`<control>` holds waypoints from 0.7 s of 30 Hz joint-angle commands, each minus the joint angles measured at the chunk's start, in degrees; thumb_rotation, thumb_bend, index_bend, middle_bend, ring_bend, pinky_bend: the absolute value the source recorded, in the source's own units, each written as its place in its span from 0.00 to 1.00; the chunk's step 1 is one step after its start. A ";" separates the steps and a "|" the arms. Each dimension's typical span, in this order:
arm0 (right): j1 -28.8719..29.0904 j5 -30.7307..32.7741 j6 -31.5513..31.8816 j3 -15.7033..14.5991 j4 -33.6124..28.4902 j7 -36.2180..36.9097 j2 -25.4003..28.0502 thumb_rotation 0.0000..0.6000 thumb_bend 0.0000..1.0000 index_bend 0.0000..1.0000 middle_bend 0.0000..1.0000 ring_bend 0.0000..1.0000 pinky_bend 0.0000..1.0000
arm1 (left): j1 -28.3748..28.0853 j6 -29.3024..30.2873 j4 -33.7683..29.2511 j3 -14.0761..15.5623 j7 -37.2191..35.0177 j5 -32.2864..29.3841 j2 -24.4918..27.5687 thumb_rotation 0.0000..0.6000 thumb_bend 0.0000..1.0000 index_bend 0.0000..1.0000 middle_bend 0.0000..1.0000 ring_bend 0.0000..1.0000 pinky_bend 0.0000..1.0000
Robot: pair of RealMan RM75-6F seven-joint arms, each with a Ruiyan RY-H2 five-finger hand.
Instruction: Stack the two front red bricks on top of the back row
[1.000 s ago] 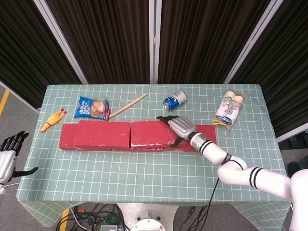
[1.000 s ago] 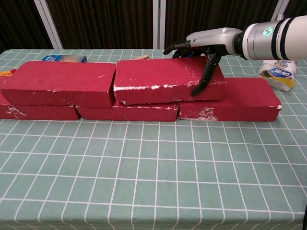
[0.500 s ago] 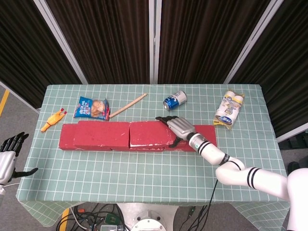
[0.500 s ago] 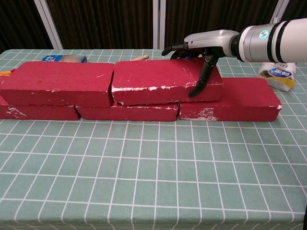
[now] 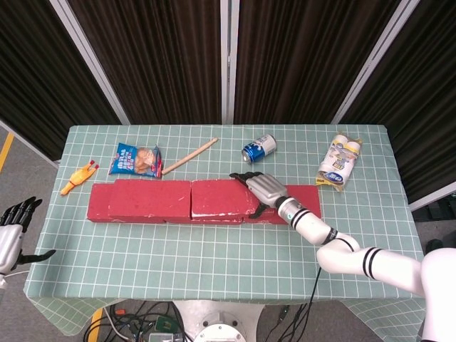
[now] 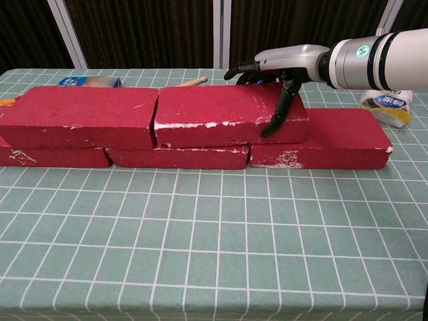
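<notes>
At the centre of the table (image 5: 214, 249), the robot's right hand (image 5: 262, 189) grips the right end of the second upper brick (image 6: 224, 120), its thumb hanging down the near face and its other fingers draped over the far edge. That brick sits on the back row (image 6: 314, 144) of bricks, just beside the first upper brick (image 6: 80, 115) to the left, with only a thin seam showing between them. Both front bricks now appear to be up on the row, so the task looks nearly complete; what remains seems to be letting go. The left hand (image 5: 11, 231) hangs off the table at the lower left of the head view, fingers apart and holding nothing.

The risk lies in the release. If the thumb drags on the rough face as the hand lifts away, it could pull the brick to the right, reopening the seam or skewing it on the row beneath. A push to the left could instead nudge the neighbouring brick out of line. A soda can (image 5: 258, 148) lies near, behind the hand, and a careless backward withdrawal might roll it.
</notes>
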 commanded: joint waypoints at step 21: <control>0.57 6.40 2.22 -1.25 -4.02 -5.41 1.10 1.00 0.02 0.00 0.13 0.08 0.13 | -0.20 -0.93 0.65 0.22 -1.18 0.46 -0.05 1.00 0.01 0.02 0.00 0.00 0.00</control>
